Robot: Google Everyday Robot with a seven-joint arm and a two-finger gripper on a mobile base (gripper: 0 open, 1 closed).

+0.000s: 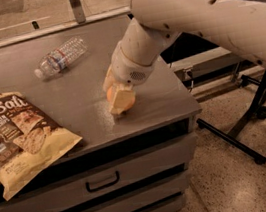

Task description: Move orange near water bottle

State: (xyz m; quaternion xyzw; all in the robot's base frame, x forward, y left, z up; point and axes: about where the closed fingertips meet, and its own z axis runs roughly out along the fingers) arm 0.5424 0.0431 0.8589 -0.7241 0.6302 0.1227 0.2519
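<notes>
Right of the bottle [60, 57] and well apart from it, the orange [130, 102] rests on the desk [80, 122] with the tool [120, 98] down over it; the tool grips it.

Your workplace looks like a lab or office test space rather than a home. A grey metal drawer cabinet [88, 110] serves as the bench and stands on a speckled hard floor [228, 188]. Black equipment stand legs [238, 131] are at the right, and a metal-framed partition [74, 3] runs behind. A snack bag [19, 137] and a water bottle [61, 56] lie on top. Your gripper [120, 99] is low over the cabinet's right half, at the orange [130, 102].
</notes>
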